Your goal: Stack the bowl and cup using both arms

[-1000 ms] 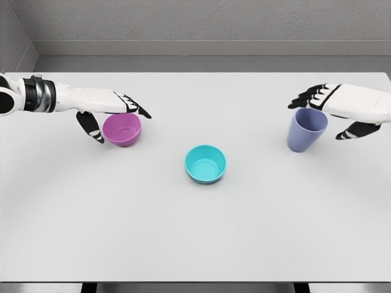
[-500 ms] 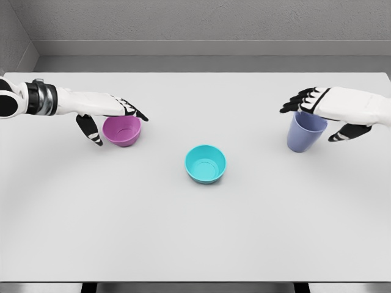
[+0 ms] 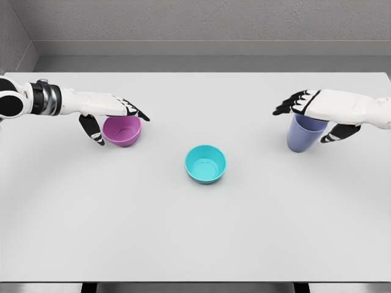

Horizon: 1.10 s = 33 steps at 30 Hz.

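Observation:
A purple bowl (image 3: pixel 124 135) stands on the white table (image 3: pixel 195 244) at the left. My left hand (image 3: pixel 120 126) hovers over it, fingers spread across its far rim and thumb down its left side, holding nothing. At the right stands a lavender-blue cup (image 3: pixel 302 142), upright. My right hand (image 3: pixel 300 125) lies over its mouth with fingers stretched to the left and thumb to the cup's right, open. A teal bowl (image 3: pixel 205 163) sits in the middle of the table, apart from both hands.
A grey wall (image 3: pixel 195 24) runs behind the table's far edge. The table's front edge lies near the bottom of the picture.
My right hand has slid left, so it now covers the cup's mouth. The left hand has barely shifted over the purple bowl. Bowls and cup have not moved.

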{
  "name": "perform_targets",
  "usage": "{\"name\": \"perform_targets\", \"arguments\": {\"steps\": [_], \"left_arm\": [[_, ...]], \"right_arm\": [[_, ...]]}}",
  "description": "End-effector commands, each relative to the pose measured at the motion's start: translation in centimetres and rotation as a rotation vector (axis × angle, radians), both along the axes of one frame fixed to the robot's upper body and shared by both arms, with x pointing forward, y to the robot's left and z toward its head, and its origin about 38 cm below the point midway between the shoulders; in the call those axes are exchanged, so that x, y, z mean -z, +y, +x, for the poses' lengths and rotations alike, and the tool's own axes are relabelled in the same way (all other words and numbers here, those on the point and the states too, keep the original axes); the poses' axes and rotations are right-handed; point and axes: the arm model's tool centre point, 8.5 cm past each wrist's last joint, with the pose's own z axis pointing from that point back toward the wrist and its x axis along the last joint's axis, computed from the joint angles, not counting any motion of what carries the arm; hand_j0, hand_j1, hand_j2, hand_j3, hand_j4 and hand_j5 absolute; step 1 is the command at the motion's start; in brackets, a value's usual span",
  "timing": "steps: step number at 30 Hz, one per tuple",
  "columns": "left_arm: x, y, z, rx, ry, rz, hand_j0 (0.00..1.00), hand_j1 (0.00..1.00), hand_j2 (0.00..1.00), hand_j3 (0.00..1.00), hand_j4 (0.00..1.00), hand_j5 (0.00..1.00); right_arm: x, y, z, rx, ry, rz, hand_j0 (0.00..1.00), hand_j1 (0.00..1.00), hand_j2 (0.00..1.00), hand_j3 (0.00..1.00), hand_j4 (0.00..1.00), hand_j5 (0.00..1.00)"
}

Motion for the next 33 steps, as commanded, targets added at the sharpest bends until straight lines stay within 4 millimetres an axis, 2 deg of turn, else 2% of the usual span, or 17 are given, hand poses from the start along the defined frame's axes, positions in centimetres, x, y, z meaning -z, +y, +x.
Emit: {"name": "perform_targets", "arguments": {"steps": [1, 6, 17, 23, 33], "left_arm": [[0.0, 0.0, 0.1, -0.004, -0.001, -0.002, 1.00, 1.00, 1.00, 1.00, 1.00, 1.00], [0.2, -0.2, 0.4, -0.012, 0.002, -0.002, 1.00, 1.00, 1.00, 1.00, 1.00, 1.00], [0.3, -0.2, 0.4, -0.010, 0.004, -0.001, 1.00, 1.00, 1.00, 1.00, 1.00, 1.00], [1.3, -0.4, 0.8, -0.019, 0.010, 0.022, 1.00, 1.00, 1.00, 1.00, 1.00, 1.00], [1.4, -0.5, 0.9, -0.023, 0.012, 0.020, 1.00, 1.00, 1.00, 1.00, 1.00, 1.00]], "right_arm": [[0.1, -0.2, 0.0, 0.007, 0.011, -0.006, 1.00, 1.00, 1.00, 1.00, 1.00, 1.00], [1.2, -0.8, 0.7, 0.038, 0.035, -0.006, 1.00, 1.00, 1.00, 1.00, 1.00, 1.00], [1.6, -1.5, 1.6, 0.078, 0.041, 0.001, 1.00, 1.00, 1.00, 1.00, 1.00, 1.00], [2.1, -1.6, 2.0, 0.091, 0.051, 0.004, 1.00, 1.00, 1.00, 1.00, 1.00, 1.00], [3.0, -0.9, 3.1, 0.095, 0.069, 0.004, 1.00, 1.00, 1.00, 1.00, 1.00, 1.00]]}}
